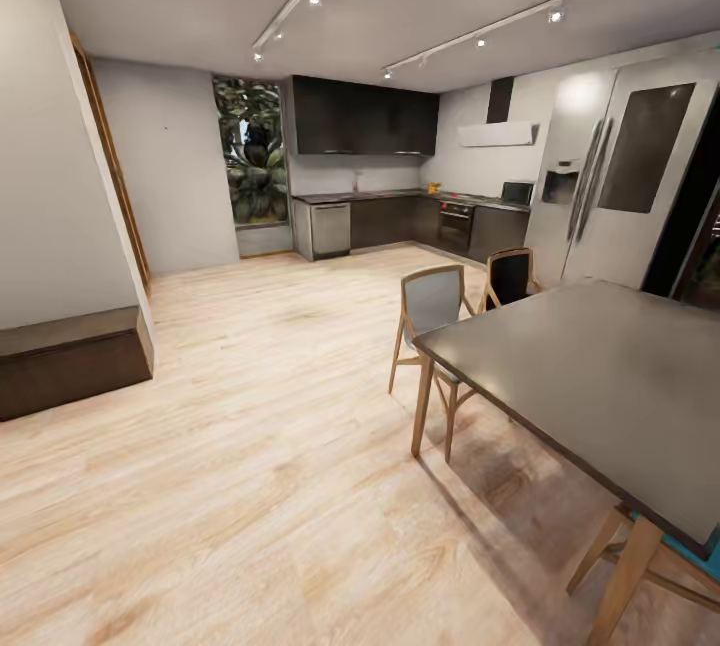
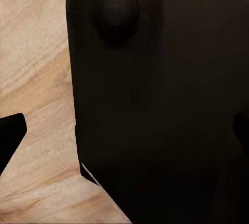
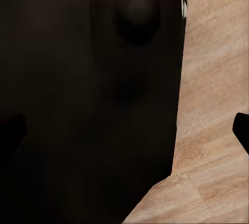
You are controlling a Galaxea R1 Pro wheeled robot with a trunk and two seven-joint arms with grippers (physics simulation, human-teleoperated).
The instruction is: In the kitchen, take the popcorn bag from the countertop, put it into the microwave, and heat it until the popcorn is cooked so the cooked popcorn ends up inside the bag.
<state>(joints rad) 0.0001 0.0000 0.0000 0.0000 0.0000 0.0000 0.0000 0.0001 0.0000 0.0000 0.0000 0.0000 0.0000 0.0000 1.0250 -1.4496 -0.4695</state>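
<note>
Head view looks across a wood floor (image 1: 250, 446) toward the far kitchen, with a dark table (image 1: 610, 386) and chairs (image 1: 432, 311) at near right and a fridge (image 1: 620, 186) beyond them. At the far wall the countertop (image 1: 370, 195) runs over dark cabinets and turns a corner toward an oven (image 1: 456, 222). A small boxy appliance with a dark front (image 1: 517, 193) stands on the right stretch of that worktop; it may be the microwave, but it is too small to confirm. The popcorn bag cannot be made out at this range (a small orange item near the corner is unidentifiable).

Left wrist view shows a dark robot body panel (image 2: 155, 104) over floor, with dark finger tips at the frame's edges; right wrist view shows the same arrangement (image 3: 88, 104). From the little that shows of either gripper I cannot tell whether it is spread or closed, and nothing appears between the fingers.

Assessment: no task step is complete. The robot stands well apart from the kitchen. Remaining: approach, pick up the bag, load the microwave, heat.
</note>
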